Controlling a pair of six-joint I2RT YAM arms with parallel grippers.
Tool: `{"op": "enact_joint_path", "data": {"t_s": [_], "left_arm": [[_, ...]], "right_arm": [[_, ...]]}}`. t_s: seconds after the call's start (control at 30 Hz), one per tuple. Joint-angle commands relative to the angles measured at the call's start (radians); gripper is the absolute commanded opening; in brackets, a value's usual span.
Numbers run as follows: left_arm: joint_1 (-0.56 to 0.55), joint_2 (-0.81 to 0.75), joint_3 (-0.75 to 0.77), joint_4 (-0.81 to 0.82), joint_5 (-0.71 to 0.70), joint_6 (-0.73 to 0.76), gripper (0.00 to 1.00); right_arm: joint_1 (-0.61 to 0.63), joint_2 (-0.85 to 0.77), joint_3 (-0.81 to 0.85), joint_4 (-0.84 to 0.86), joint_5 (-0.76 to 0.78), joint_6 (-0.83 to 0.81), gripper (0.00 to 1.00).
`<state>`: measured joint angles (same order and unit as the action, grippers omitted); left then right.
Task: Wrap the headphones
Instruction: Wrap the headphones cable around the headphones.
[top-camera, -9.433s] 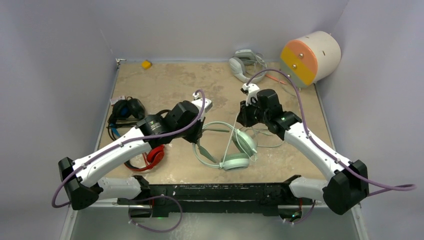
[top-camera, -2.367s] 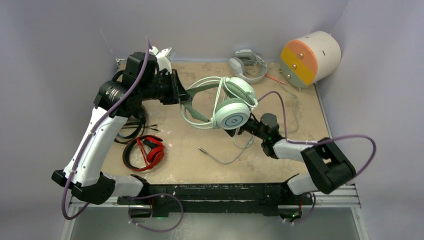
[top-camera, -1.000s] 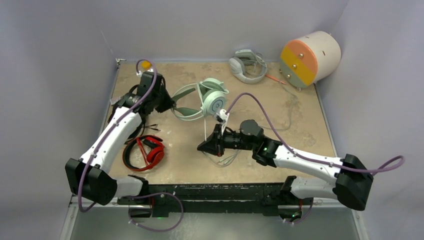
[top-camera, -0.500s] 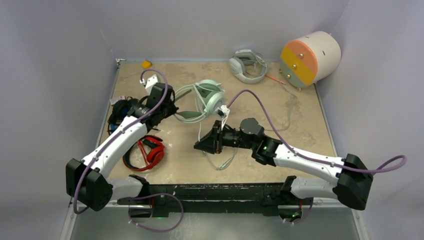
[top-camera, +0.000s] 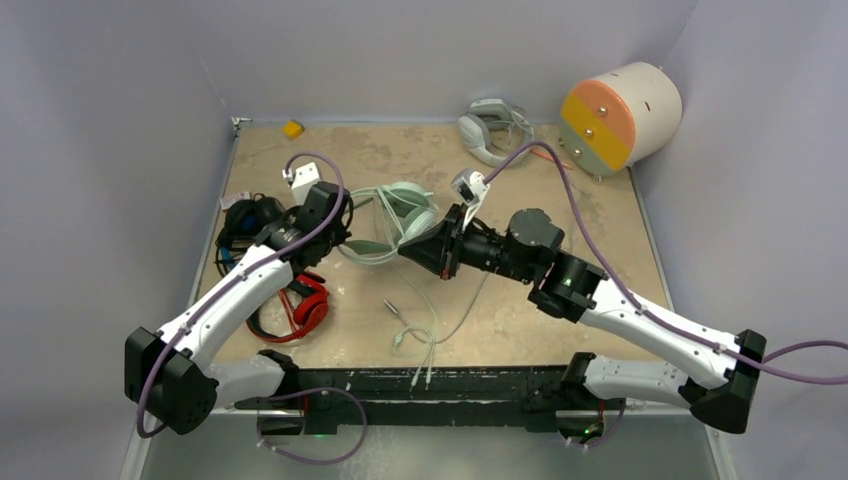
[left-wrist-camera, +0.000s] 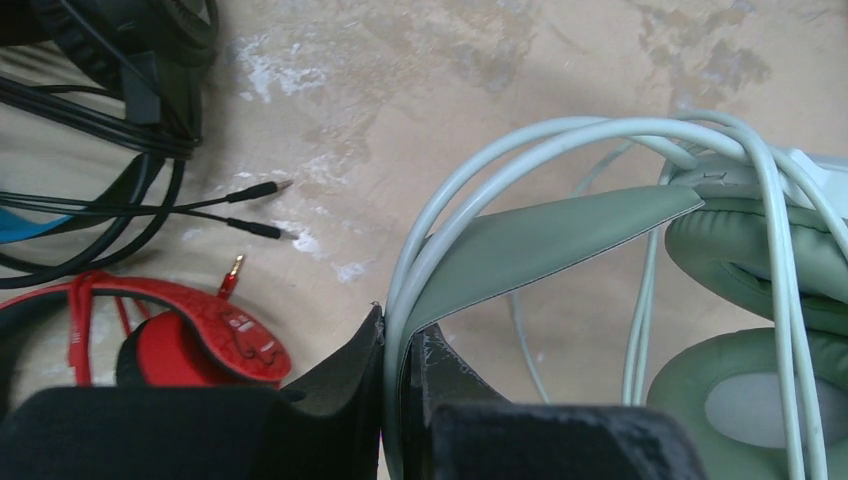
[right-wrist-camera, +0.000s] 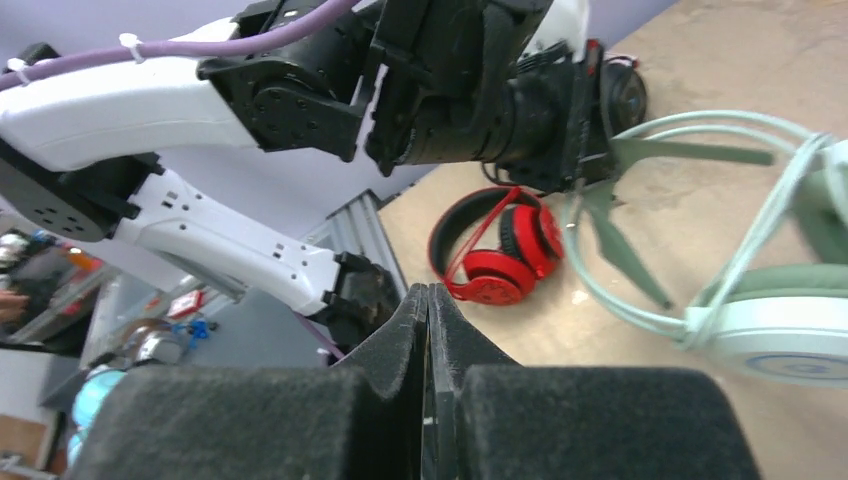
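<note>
While the left gripper (left-wrist-camera: 395, 345) has its jaws pressed onto the thin hoops and the padded band of the mint-green headphones (top-camera: 398, 213), this headset stays a little left of the middle of the desk (top-camera: 350, 160), with both ear cups turned toward the right arm; I cannot tell if the cups touch the surface. The right gripper (right-wrist-camera: 428, 305) reaches in from the right side, its tip just beside the ear cups. Its jaws lie flat together, and I cannot tell if the thin cable passes between them. The pale cable (top-camera: 432, 325) of this headset hangs down from that place and runs in loose loops toward the near edge. Close to the left edge lie the black headphones (top-camera: 248, 222), partly under the left arm, and two dark jack plugs (left-wrist-camera: 255, 190) of their wires point toward the middle. The red headphones (top-camera: 303, 308) lie nearer to the near left corner, also partly covered by the left arm. At the far edge rests a grey-white headset (top-camera: 490, 130), and beside it, at the far right corner, a white drum (top-camera: 625, 112) with an orange and yellow face. A small yellow piece (top-camera: 292, 128) sits near the far left corner.
</note>
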<state>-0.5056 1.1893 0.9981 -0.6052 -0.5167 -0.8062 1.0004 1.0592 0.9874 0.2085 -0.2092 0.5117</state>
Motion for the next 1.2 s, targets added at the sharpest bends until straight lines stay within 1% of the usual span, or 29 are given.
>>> {"op": "enact_joint_path", "data": {"t_s": [0.0, 0.03, 0.1, 0.2, 0.33, 0.43, 0.53, 0.6, 0.67, 0.7, 0.73, 0.8, 0.9, 1.1, 1.17], "left_arm": [[-0.006, -0.044, 0.085, -0.046, -0.003, 0.048, 0.0], [-0.006, -0.041, 0.099, -0.077, -0.003, 0.043, 0.0], [-0.007, -0.036, 0.125, -0.119, 0.008, 0.026, 0.0], [-0.007, -0.049, 0.127, -0.112, 0.054, -0.007, 0.0], [-0.005, -0.059, 0.149, -0.087, 0.12, -0.028, 0.0], [-0.005, -0.045, 0.21, -0.122, 0.149, -0.038, 0.0], [-0.005, -0.044, 0.266, -0.157, 0.179, -0.049, 0.0], [-0.005, -0.057, 0.293, -0.162, 0.207, -0.057, 0.0], [-0.005, -0.073, 0.317, -0.172, 0.231, -0.068, 0.0], [-0.005, -0.082, 0.329, -0.177, 0.24, -0.074, 0.0], [-0.005, -0.09, 0.338, -0.181, 0.252, -0.076, 0.0], [-0.005, -0.1, 0.356, -0.189, 0.272, -0.081, 0.0], [-0.004, -0.107, 0.382, -0.205, 0.296, -0.087, 0.0], [-0.005, -0.118, 0.41, -0.217, 0.326, -0.092, 0.0], [-0.004, -0.121, 0.414, -0.219, 0.325, -0.093, 0.0]], "right_arm": [[0.0, -0.008, 0.112, -0.305, 0.107, -0.193, 0.02], [0.0, -0.013, 0.12, -0.334, 0.113, -0.215, 0.02], [0.001, -0.021, 0.127, -0.397, 0.126, -0.245, 0.07], [0.0, -0.036, 0.088, -0.441, 0.2, -0.243, 0.15], [0.001, -0.065, -0.051, -0.387, 0.259, -0.228, 0.25], [0.001, -0.067, -0.145, -0.359, 0.326, -0.202, 0.4], [0.0, -0.055, -0.22, -0.343, 0.396, -0.169, 0.49], [0.0, -0.054, -0.295, -0.278, 0.417, -0.155, 0.61], [0.0, -0.059, -0.376, -0.171, 0.43, -0.146, 0.81], [0.001, -0.063, -0.418, -0.103, 0.43, -0.148, 0.88], [0.0, -0.066, -0.456, -0.041, 0.427, -0.15, 0.92], [0.0, -0.057, -0.511, 0.064, 0.431, -0.156, 0.93], [0.001, -0.006, -0.542, 0.165, 0.453, -0.161, 0.91], [0.0, 0.137, -0.53, 0.315, 0.461, -0.152, 0.84], [0.001, 0.2, -0.498, 0.319, 0.456, -0.161, 0.82]]}}
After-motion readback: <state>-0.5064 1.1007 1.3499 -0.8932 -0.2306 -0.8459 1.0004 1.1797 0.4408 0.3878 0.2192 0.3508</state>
